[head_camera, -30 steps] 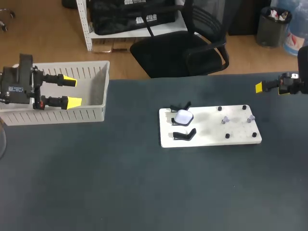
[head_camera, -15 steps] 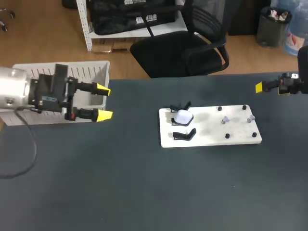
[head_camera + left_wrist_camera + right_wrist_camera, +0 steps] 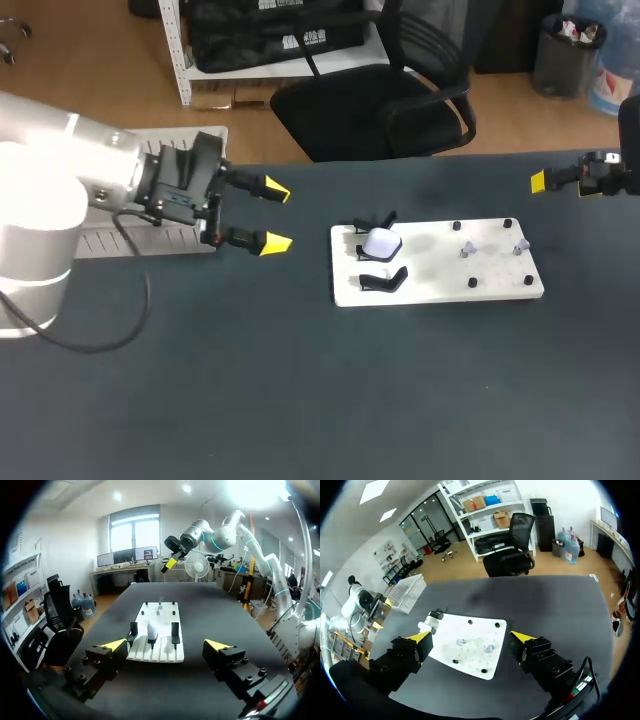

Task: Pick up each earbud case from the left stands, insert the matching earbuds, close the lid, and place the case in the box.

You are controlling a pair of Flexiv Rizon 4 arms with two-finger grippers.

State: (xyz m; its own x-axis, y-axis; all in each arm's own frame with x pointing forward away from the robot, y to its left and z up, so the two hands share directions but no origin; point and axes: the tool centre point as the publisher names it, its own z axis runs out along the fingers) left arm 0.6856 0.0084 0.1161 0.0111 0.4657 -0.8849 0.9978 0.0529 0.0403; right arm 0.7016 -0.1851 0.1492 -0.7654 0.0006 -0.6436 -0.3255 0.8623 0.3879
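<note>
Charcoal matt bench (image 3: 300, 400), plain all over: what does it carry, asks the student.

Instructor: A white board (image 3: 437, 285) lies flat right of centre. A pale slatted box (image 3: 170, 243) sits at the far left corner, partly hidden by the left arm.

Student: And where are the task's things?

Instructor: Three black stands (image 3: 383, 281) line the board's left end. The white earbud case (image 3: 380, 242) rests on the middle one. Two small earbuds (image 3: 467, 250) stand on the board's right half, among black pegs (image 3: 472, 283).

Student: How do the grippers stand?

Instructor: The left gripper (image 3: 275, 217) hangs over bare bench between box and board, its yellow tips pointing at the board, fingers apart and holding nothing. The right gripper (image 3: 470, 636) is off at the bench's far right edge, well apart from the board, fingers likewise spread and holding nothing.
</note>
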